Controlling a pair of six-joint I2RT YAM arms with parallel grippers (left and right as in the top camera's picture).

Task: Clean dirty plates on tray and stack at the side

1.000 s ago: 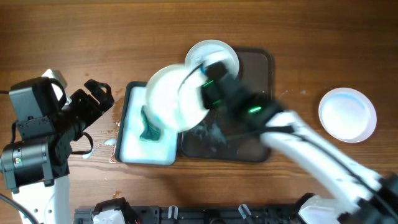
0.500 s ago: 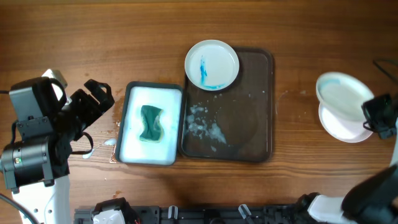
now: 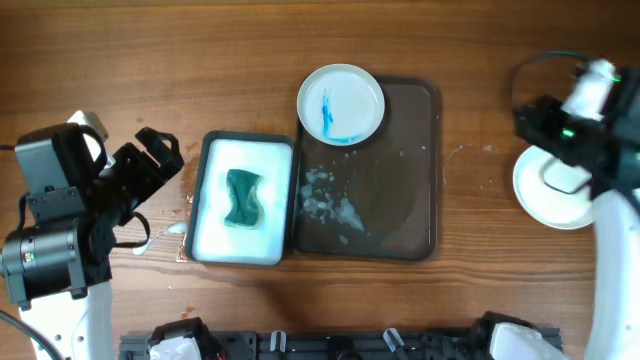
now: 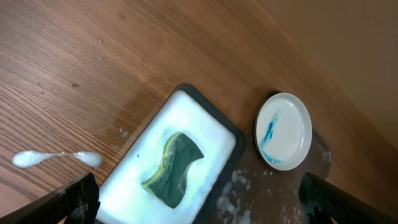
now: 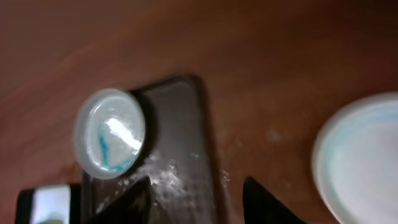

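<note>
Sitting on the sudsy brown tray [image 3: 404,130], round blue-smeared plate [image 3: 341,104] — left hand [image 4: 198,198] spread wide, right hand [image 5: 198,200] partly open, both empty

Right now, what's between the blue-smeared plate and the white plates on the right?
Only the right part of the tray, then table wood with a few white specks; the overhead view shows it.

The tray [image 3: 400,215] sits mid-table [image 3: 150,60]. A plate [image 3: 341,104] lies on its far-left corner, overhanging the rim. A basin [image 3: 210,145] sits just left of the tray, sides touching, with a sponge [image 3: 242,197] in it. A second plate [image 3: 548,208] lies near the right edge, well apart.
</note>
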